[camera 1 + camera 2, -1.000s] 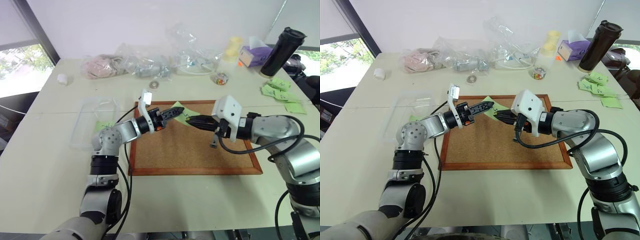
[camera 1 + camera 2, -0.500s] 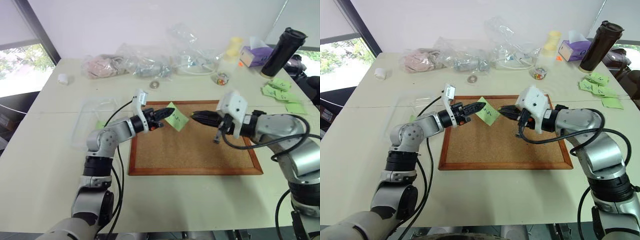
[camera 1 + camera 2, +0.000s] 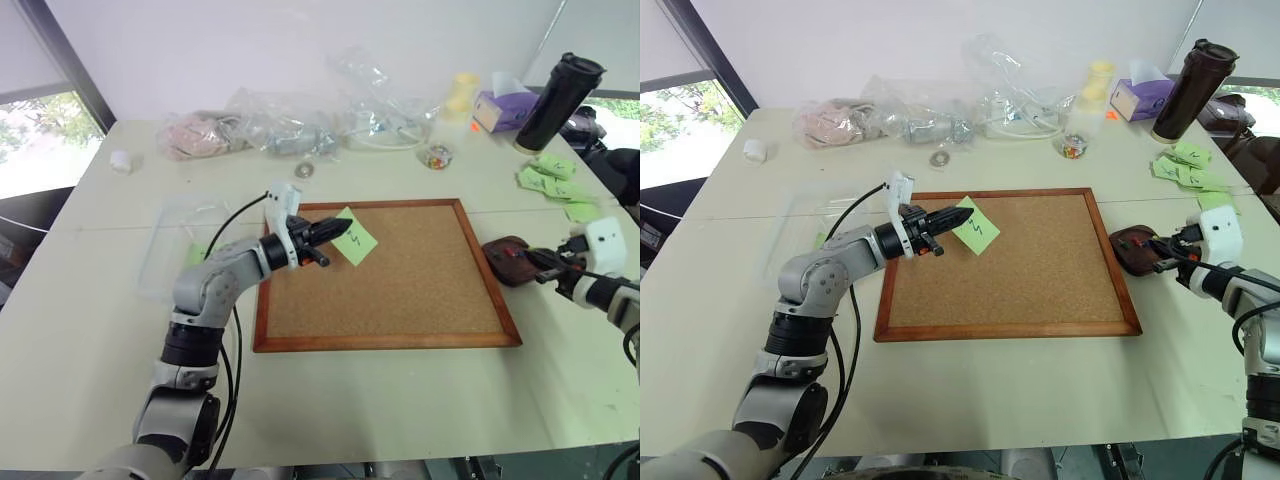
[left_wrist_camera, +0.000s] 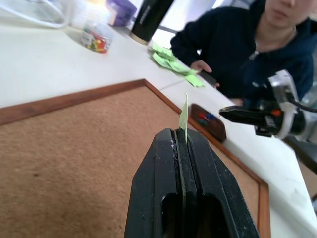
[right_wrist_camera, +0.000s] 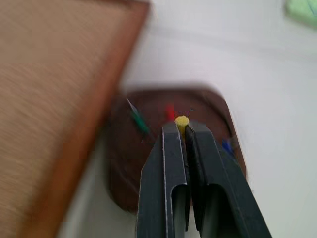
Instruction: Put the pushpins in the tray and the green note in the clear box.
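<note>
Since the earlier frames, the right gripper [image 5: 182,130] has swung off the framed rectangular corkboard [image 3: 400,290] to its right edge, and the pale-green square paper note [image 3: 352,238] has stayed up off the board's surface. That note hangs above the corkboard's upper-left part, pinched by one corner in the left gripper [image 3: 332,231], whose black fingers [image 4: 163,163] are pressed together on the paper. The right gripper hovers over the small dark reddish-brown oval tray [image 3: 508,260], which lies just beside the corkboard's right frame; its fingers are pressed together on a tiny yellow-headed pushpin [image 5: 182,121]. Red [image 5: 170,112] and green [image 5: 139,121] pushpins lie in the tray. The shallow transparent rectangular plastic box [image 3: 180,245] sits just off the corkboard's left edge. Loose green paper notes [image 3: 552,177] lie beyond the corkboard's upper-right corner, near a person in a dark sleeve [image 4: 237,54].
</note>
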Available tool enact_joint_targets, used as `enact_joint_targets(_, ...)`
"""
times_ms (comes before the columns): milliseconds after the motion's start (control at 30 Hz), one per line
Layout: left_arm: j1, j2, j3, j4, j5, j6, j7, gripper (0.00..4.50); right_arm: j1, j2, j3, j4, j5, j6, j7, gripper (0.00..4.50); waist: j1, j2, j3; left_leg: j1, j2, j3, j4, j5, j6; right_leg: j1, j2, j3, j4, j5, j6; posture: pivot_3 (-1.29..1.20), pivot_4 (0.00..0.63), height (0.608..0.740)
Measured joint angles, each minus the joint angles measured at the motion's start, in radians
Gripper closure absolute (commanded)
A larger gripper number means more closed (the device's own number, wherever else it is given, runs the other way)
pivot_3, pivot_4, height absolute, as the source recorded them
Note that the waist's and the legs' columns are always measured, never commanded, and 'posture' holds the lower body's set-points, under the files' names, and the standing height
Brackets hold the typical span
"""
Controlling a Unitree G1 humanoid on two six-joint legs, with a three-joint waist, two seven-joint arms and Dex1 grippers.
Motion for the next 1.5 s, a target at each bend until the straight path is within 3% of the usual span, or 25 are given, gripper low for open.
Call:
enact_joint_targets(167,0.006,0.004,-0.011,-0.002,0.029,-0.037,-0.001,4.45,-0.025,0.015,0.004,0.048,0.006,-0.008,-0.001,4.5,0.001,0.0,0.0,0.0,0.0,0.0,0.0,0.0,0.0,0.0,0.0,0.0,0.0,0.0,0.0,0.0,0.15,0.73)
enact_joint_targets(267,0.027,0.005,-0.016,-0.01,0.037,-0.045,-0.001,4.5,-0.028,0.015,0.004,0.05,0.015,-0.004,0.002,3.56,0.004,0.0,0.0,0.0,0.0,0.0,0.001,0.0,0.0,0.0,0.0,0.0,0.0,0.0,0.0,0.0,0.15,0.73)
enact_joint_targets(433,0.034,0.01,-0.018,-0.029,0.041,-0.045,-0.001,4.5,-0.002,0.016,0.0,-0.008,0.031,0.034,-0.006,1.05,0.003,0.0,0.0,0.0,0.0,0.0,0.001,0.0,0.0,0.001,0.0,0.0,0.0,0.0,0.0,0.0,0.15,0.73)
enact_joint_targets(767,0.047,0.01,-0.028,-0.039,0.043,-0.046,-0.001,4.5,0.022,0.019,-0.022,-0.167,0.092,0.117,-0.037,1.05,0.003,0.0,0.0,0.0,0.0,0.0,0.001,0.0,0.0,0.001,0.0,0.0,0.0,0.0,0.0,0.0,0.15,0.73)
enact_joint_targets(967,0.047,0.014,-0.027,-0.047,0.043,-0.046,0.006,4.5,-0.038,0.022,-0.018,-0.418,0.306,0.292,0.016,1.05,0.002,0.0,0.0,0.0,0.0,-0.001,0.001,0.0,0.0,0.0,0.0,0.0,0.0,0.0,0.0,0.0,0.15,0.73)
enact_joint_targets(1100,0.035,0.04,-0.022,-0.074,0.043,-0.046,0.018,4.5,-0.106,0.005,0.084,-0.548,0.379,0.35,0.078,1.05,0.005,-0.001,0.0,0.0,0.0,-0.001,0.001,0.0,0.0,0.002,0.0,0.0,-0.001,0.0,0.0,0.0,0.15,0.73)
enact_joint_targets(1333,0.035,0.066,0.038,-0.173,0.039,-0.033,0.09,4.5,-0.197,0.002,0.322,-0.581,0.356,0.327,0.204,1.05,0.003,-0.001,0.001,-0.001,0.0,-0.001,0.001,0.0,0.0,0.001,0.0,0.0,-0.001,0.0,0.0,0.0,0.15,0.73)
enact_joint_targets(1500,0.027,0.108,0.132,-0.266,0.026,-0.009,0.193,4.5,-0.267,0.029,0.387,-0.564,0.332,0.288,0.234,1.05,0.003,-0.001,0.001,-0.001,0.0,-0.001,0.001,0.0,0.0,0.0,0.0,0.0,-0.001,0.0,0.0,0.0,0.15,0.73)
